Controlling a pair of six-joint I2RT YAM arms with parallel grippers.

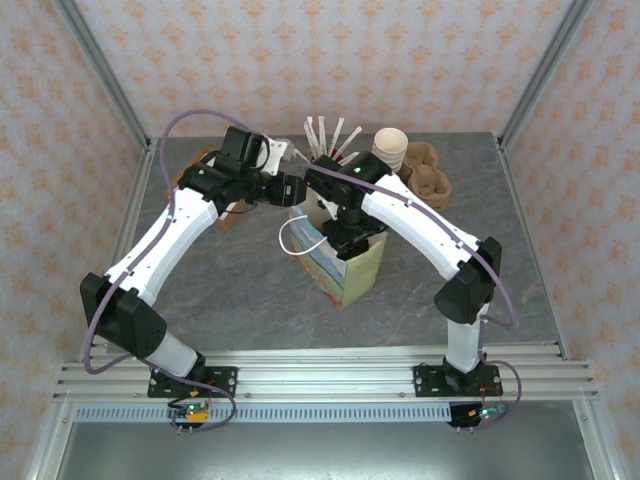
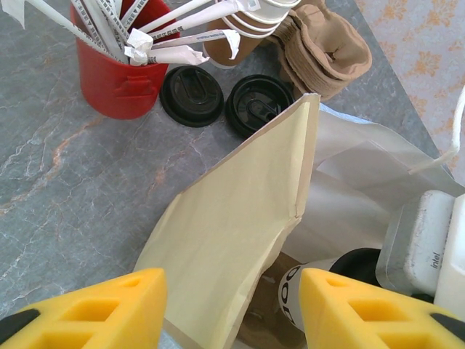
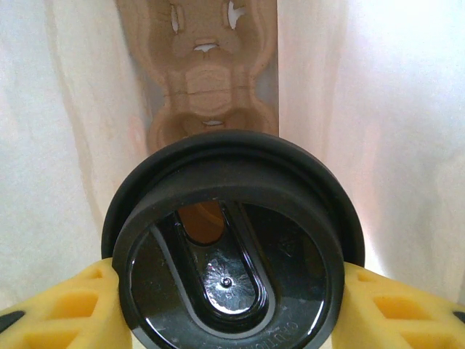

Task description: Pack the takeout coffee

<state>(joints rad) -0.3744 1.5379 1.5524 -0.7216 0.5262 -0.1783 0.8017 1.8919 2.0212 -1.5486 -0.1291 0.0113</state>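
Observation:
The takeout coffee [image 3: 232,269] fills the right wrist view from above: a round black lid with a sip hole. My right gripper [image 3: 232,309] is shut on it, one yellow finger [image 3: 65,309] at each side of the cup. It hangs inside the paper bag [image 1: 352,272], above a cardboard cup carrier [image 3: 203,87] lying on the bag's bottom. In the left wrist view the cup's side [image 2: 293,294] and lid show within the bag [image 2: 240,218]. My left gripper [image 2: 232,313] is open, its fingers astride the bag's far wall.
Behind the bag stand a red cup of straws [image 2: 116,73], two loose black lids [image 2: 191,94], a stack of lidless cups [image 1: 390,148] and a pile of brown carriers [image 1: 432,178]. The bag's white handle [image 1: 295,240] loops out to its left.

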